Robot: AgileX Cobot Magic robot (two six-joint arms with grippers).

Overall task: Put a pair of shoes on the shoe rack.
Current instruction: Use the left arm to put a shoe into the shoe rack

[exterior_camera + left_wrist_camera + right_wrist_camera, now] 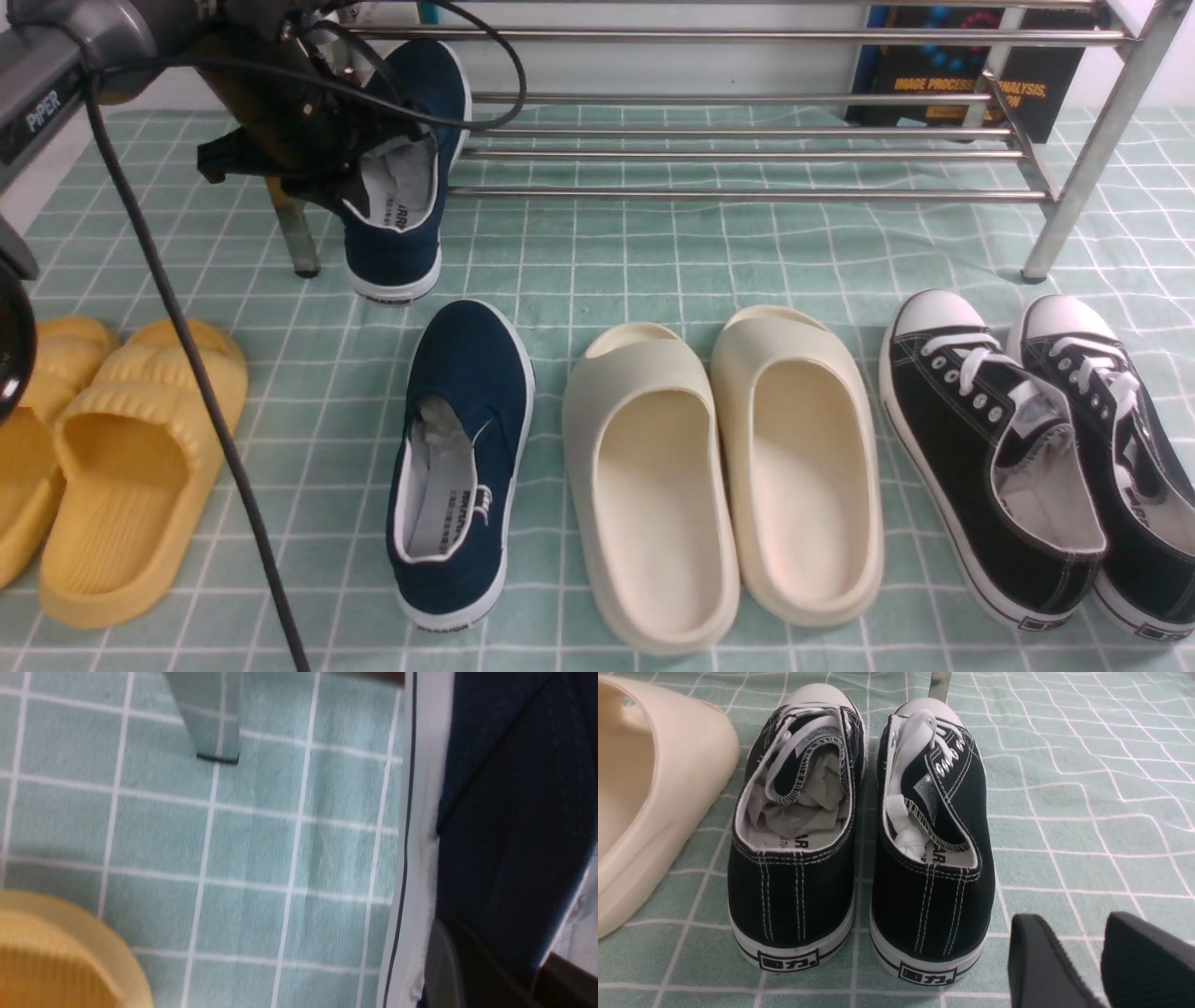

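Note:
One navy slip-on shoe (397,257) hangs tilted at the left end of the chrome shoe rack (747,194), toe up by the bars, heel low in front of the rack's left leg. My left gripper (373,177) is shut on its side wall; in the left wrist view the navy canvas (504,812) fills the space between the fingers (446,970). The second navy shoe (467,392) lies flat on the green checked cloth, toe toward the rack. My right gripper (1097,961) hovers open over the cloth with nothing between its fingers, in front of the black sneakers.
Yellow slides (121,448) lie at the front left, cream slides (719,467) in the middle, black lace-up sneakers (1008,448) at the right. A dark book (962,84) stands behind the rack. The rack's left leg (210,718) is close to the held shoe.

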